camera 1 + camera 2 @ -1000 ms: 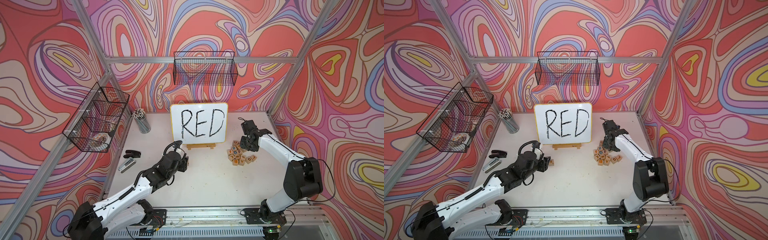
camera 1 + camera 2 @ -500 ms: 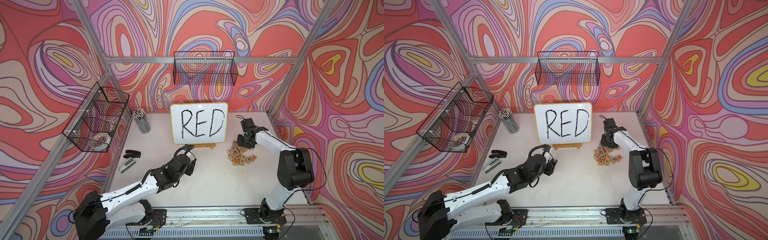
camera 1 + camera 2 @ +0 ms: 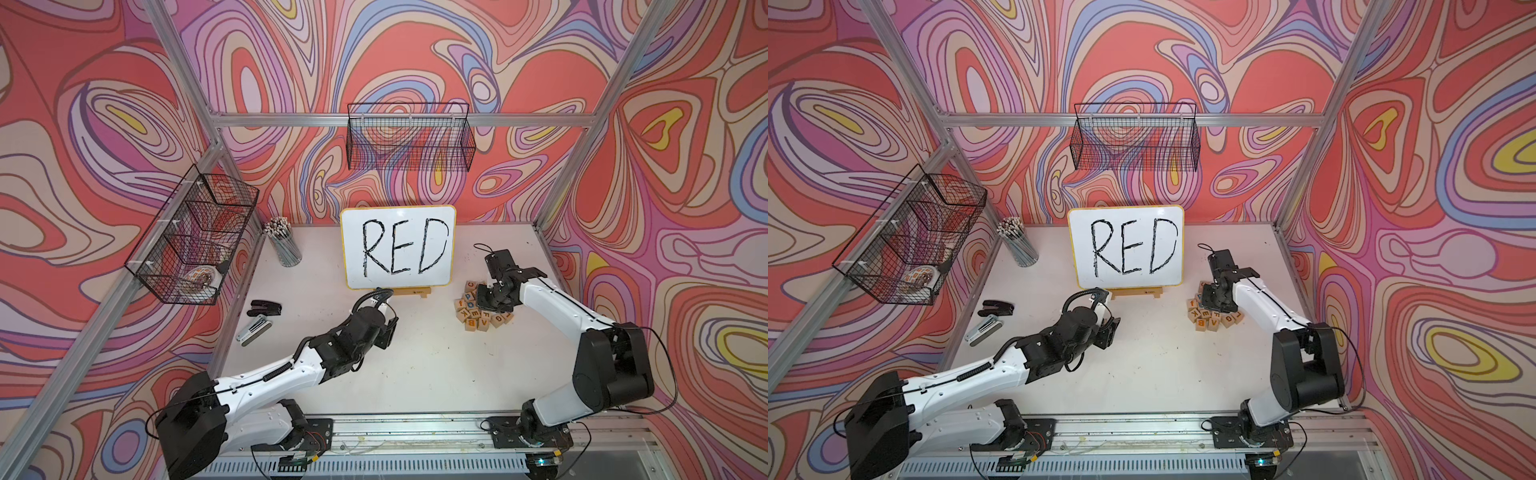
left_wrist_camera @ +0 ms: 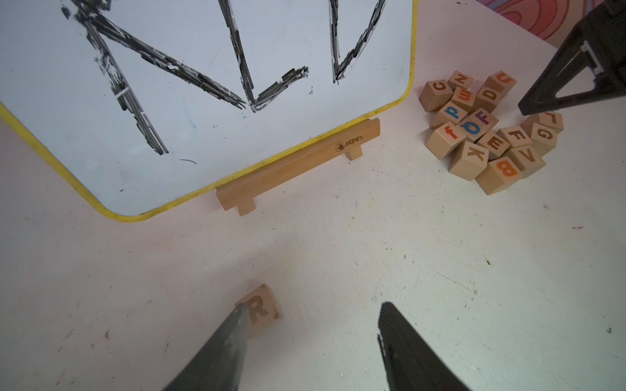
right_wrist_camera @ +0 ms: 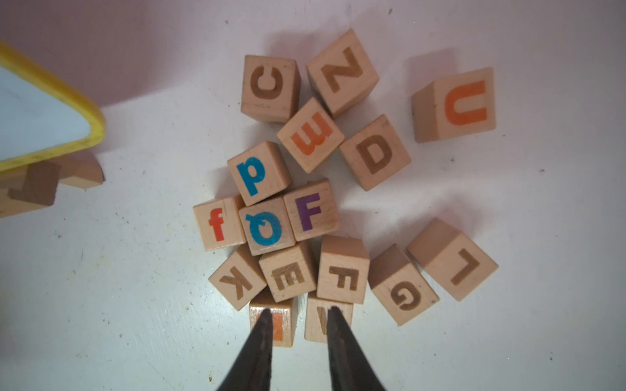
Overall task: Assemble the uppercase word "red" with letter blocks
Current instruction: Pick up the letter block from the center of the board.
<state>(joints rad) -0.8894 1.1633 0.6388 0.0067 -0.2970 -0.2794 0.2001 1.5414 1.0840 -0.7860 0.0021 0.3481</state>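
The R letter block [image 4: 262,309] lies flat on the table in front of the whiteboard. My left gripper [image 4: 313,306] stands open over it, with one fingertip at the block's edge and the other well clear. In both top views the left gripper [image 3: 384,328] hides this block. The E block [image 5: 288,276] and the D block [image 5: 374,154] lie in the pile of letter blocks [image 3: 478,316] at the right. My right gripper [image 5: 299,310] hovers over the pile's near edge, partly open and holding nothing.
The yellow-rimmed whiteboard [image 3: 397,247] reading RED stands on a wooden stand [image 4: 298,166] at the back centre. A pencil cup [image 3: 284,245], a black stapler [image 3: 264,308] and a silver stapler [image 3: 253,329] sit at the left. Wire baskets [image 3: 409,141] [image 3: 191,241] hang on the walls.
My left arm has reached right, toward the table's middle, and its jaws now stand open over the R block. The right gripper's jaws have drawn closer together above the pile.
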